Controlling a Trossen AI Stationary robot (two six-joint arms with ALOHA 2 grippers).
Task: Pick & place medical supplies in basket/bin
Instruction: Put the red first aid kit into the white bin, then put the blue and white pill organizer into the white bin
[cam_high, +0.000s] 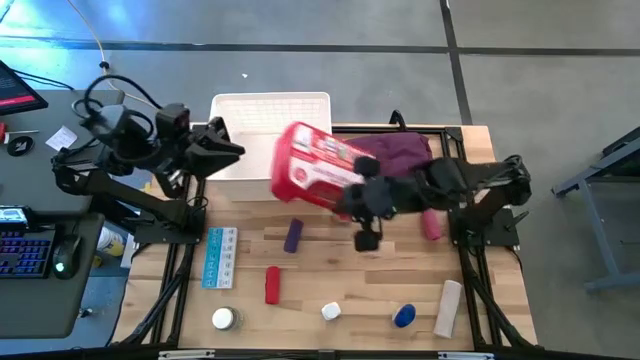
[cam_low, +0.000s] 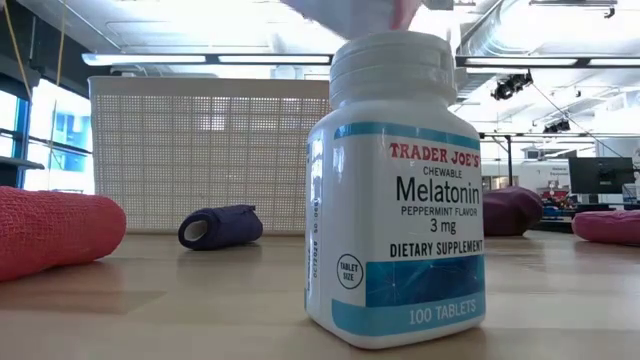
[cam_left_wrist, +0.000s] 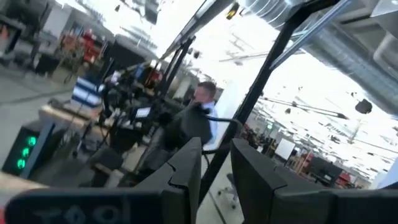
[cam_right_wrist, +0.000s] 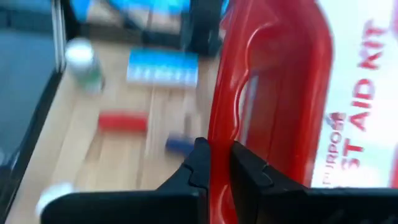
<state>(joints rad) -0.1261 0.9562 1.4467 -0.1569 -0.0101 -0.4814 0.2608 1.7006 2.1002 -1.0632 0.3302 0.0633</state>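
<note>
Right hand (cam_right_wrist: 214, 165) clenched on the rim of the first-aid case (cam_high: 315, 165), held aloft beside the basket (cam_high: 270, 112): carry it fully over the rim, level, before releasing; left hand (cam_high: 232, 150) part-open, idle.

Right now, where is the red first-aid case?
In the high view the first-aid case hangs mid-table, just right of the white basket, pinched by the right gripper.

The melatonin bottle (cam_low: 395, 190) stands right up close in the low view and hides part of the white basket (cam_low: 200, 150). The red first-aid case (cam_right_wrist: 292, 93) is blurry and cut off at the right wrist view's edge.
</note>
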